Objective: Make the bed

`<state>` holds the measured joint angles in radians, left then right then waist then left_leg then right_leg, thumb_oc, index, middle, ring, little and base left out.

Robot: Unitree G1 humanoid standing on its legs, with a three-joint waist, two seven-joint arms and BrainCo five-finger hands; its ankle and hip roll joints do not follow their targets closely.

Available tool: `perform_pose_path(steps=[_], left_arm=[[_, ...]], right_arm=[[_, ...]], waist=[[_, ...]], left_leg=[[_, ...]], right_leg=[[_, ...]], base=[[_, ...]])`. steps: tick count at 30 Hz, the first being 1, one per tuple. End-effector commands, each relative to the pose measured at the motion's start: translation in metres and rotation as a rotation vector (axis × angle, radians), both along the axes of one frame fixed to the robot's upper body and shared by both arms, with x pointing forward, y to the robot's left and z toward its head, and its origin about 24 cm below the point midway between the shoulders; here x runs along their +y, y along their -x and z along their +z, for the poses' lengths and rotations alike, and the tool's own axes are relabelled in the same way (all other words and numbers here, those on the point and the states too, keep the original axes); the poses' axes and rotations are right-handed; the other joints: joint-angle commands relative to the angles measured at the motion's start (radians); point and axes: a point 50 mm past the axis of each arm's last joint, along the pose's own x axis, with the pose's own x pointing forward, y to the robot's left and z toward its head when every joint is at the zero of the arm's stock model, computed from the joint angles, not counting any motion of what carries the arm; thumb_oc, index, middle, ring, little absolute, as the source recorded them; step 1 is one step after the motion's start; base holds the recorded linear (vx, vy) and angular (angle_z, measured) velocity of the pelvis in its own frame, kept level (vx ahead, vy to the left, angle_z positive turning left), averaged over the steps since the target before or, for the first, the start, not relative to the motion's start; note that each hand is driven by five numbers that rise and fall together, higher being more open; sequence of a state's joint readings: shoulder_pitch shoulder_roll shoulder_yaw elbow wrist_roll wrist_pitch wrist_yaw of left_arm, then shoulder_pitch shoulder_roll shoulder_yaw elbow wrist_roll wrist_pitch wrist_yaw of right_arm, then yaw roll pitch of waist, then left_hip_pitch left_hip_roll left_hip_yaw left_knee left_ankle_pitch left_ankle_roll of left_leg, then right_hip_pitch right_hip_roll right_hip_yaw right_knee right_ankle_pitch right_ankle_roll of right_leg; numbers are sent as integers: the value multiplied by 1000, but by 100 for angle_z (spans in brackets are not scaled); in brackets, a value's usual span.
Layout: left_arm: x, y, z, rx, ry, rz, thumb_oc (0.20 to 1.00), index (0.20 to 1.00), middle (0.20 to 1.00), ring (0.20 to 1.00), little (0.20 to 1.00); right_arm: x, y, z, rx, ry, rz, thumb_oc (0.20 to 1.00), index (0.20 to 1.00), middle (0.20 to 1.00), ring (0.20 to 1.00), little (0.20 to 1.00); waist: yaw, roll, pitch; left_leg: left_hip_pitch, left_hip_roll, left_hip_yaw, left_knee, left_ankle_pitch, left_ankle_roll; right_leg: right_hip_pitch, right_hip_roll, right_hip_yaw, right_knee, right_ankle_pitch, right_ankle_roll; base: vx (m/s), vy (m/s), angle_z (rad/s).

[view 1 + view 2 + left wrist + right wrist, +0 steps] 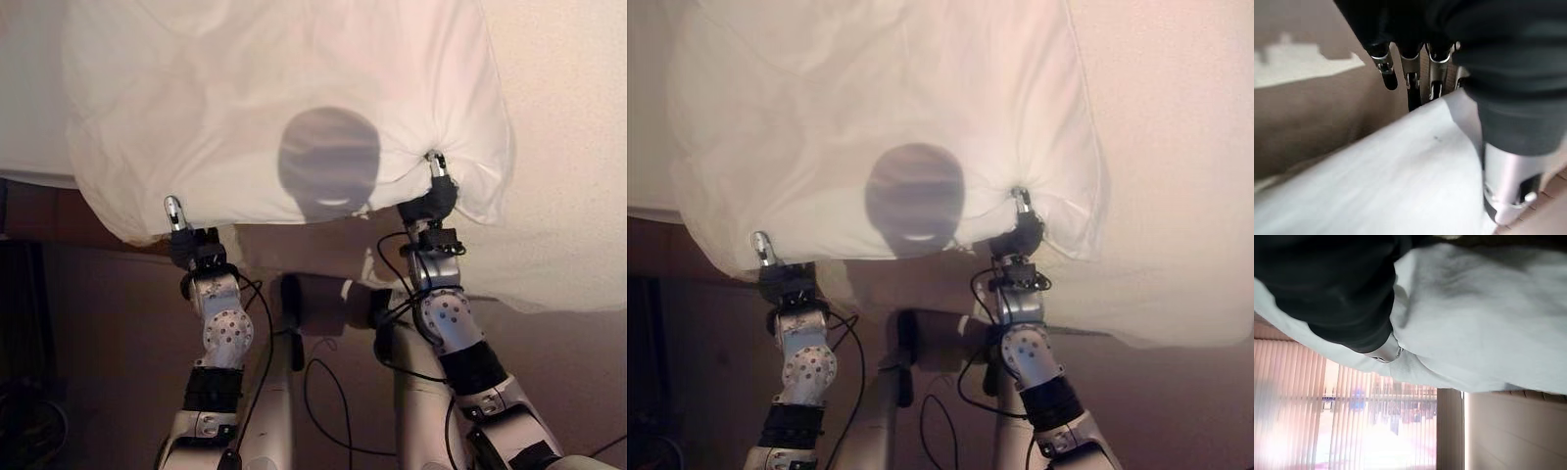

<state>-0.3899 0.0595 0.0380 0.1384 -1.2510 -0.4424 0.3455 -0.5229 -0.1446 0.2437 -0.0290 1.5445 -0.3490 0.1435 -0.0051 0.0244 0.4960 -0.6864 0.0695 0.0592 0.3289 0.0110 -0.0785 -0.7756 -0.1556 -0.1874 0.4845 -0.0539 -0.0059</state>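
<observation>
Left eye view, bed: cream, finely textured bedspread (568, 117) fills the right side and runs on behind the pillow.
Room: brown floor (98, 333) below the bed's edge; the right wrist view shows a window with pale vertical blinds (1327, 421) beside a plain wall.
Pillow: large white pillow (284, 88) held by the right hand only, hanging in front of the bed and hiding most of it; soft, smooth cloth, puffed in the middle, with creases gathering at the lower right corner where a hand grips.
Left hand: left hand (176, 217) at the pillow's lower left corner; in the left wrist view its fingers (1411, 83) lie behind the white cloth with the thumb in front, open round the edge.
Right hand: right hand (437, 176) at the lower right corner, the cloth bunched tightly round it; the right wrist view shows its thumb (1382, 351) pressed into the folds, clenched on the pillow.
</observation>
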Motion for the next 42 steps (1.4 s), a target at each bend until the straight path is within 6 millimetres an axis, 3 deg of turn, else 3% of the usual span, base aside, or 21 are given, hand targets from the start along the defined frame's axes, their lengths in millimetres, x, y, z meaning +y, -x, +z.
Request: perform_pose_path(steps=[1, 3, 5, 9, 14, 21, 22, 26, 27, 28, 31, 42], left_arm=[[0, -7, 9, -108, -65, -68, 1000, 1000, 1000, 1000, 1000], [0, -8, 9, -110, -65, -68, 1000, 1000, 1000, 1000, 1000], [-16, -17, 7, -125, -68, -168, 1000, 1000, 1000, 1000, 1000], [-25, -23, 3, -100, -48, -208, 1000, 1000, 1000, 1000, 1000], [-31, -35, 2, -32, 54, -194, 1000, 1000, 1000, 1000, 1000], [-22, -41, 18, -28, 83, -120, 1000, 1000, 1000, 1000, 1000], [-18, -40, 25, -71, 71, -103, 1000, 1000, 1000, 1000, 1000], [-13, -37, 33, -158, 63, -86, 1000, 1000, 1000, 1000, 1000], [-11, -34, 38, -211, 60, -80, 1000, 1000, 1000, 1000, 1000], [-11, -34, 38, -210, 61, -80, 1000, 1000, 1000, 1000, 1000], [-8, -29, 41, -274, 64, -72, 1000, 1000, 1000, 1000, 1000], [7, -9, 24, -296, 25, -40, 1000, 1000, 1000, 1000, 1000]], right_arm=[[10, 29, 28, -270, -36, 82, 200, 200, 200, 200, 200], [10, 29, 28, -270, -36, 81, 200, 200, 200, 200, 200], [17, 30, 24, -265, -45, 125, 200, 200, 200, 200, 200], [21, 29, 22, -256, -50, 146, 200, 200, 200, 200, 200], [27, 28, 19, -232, -49, 178, 200, 200, 200, 200, 200], [28, 28, 13, -183, -63, 182, 200, 200, 200, 200, 200], [27, 28, 11, -180, -62, 181, 200, 200, 200, 200, 200], [27, 29, 8, -176, -65, 178, 200, 200, 200, 200, 200], [26, 30, 7, -177, -70, 170, 200, 200, 200, 200, 200], [26, 30, 7, -176, -71, 170, 200, 200, 200, 200, 200], [24, 30, 7, -181, -81, 159, 200, 200, 200, 200, 200], [11, 34, 7, -217, -79, 111, 200, 200, 200, 200, 200]], waist=[[-43, -9, -89], [-42, -9, -88], [-52, -18, -96], [-61, -23, -100], [-71, -25, -101], [-76, -23, -105], [-77, -27, -104], [-74, -32, -113], [-73, -38, -109], [-72, -36, -114], [-70, -41, -111], [-50, -37, -103]], left_leg=[[-17, -45, 65, 6, -44, 86], [-17, -45, 65, 6, -44, 86], [-5, -42, 60, 13, -71, 80], [-5, -41, 63, 16, -74, 80], [-9, -40, 65, 23, -74, 78], [-12, -38, 65, 28, -77, 78], [-23, -36, 75, 27, -55, 84], [-13, -36, 64, 30, -77, 76], [-24, -35, 74, 30, -55, 81], [-12, -36, 64, 29, -75, 75], [-20, -35, 74, 26, -55, 81], [-9, -39, 73, 19, -53, 85]], right_leg=[[33, 39, 0, -55, 24, 104], [33, 39, 1, -54, 24, 104], [42, 45, 13, -49, 5, 113], [42, 47, 17, -49, 8, 115], [40, 47, 18, -46, 9, 115], [37, 45, 16, -43, 9, 115], [28, 43, 10, -48, 28, 104], [37, 47, 18, -47, 10, 112], [30, 46, 12, -52, 29, 103], [39, 49, 20, -49, 11, 112], [31, 48, 14, -55, 30, 103], [39, 50, 14, -59, 33, 102]], base=[[1, 17, -4], [36, 8, -7], [74, 13, -10], [1, 11, -7], [0, 0, 0], [-12, -1, 0], [0, 0, 0], [-23, -6, -1], [63, -13, -4], [-88, -21, -3], [-29, -9, -2], [0, 0, 0]])
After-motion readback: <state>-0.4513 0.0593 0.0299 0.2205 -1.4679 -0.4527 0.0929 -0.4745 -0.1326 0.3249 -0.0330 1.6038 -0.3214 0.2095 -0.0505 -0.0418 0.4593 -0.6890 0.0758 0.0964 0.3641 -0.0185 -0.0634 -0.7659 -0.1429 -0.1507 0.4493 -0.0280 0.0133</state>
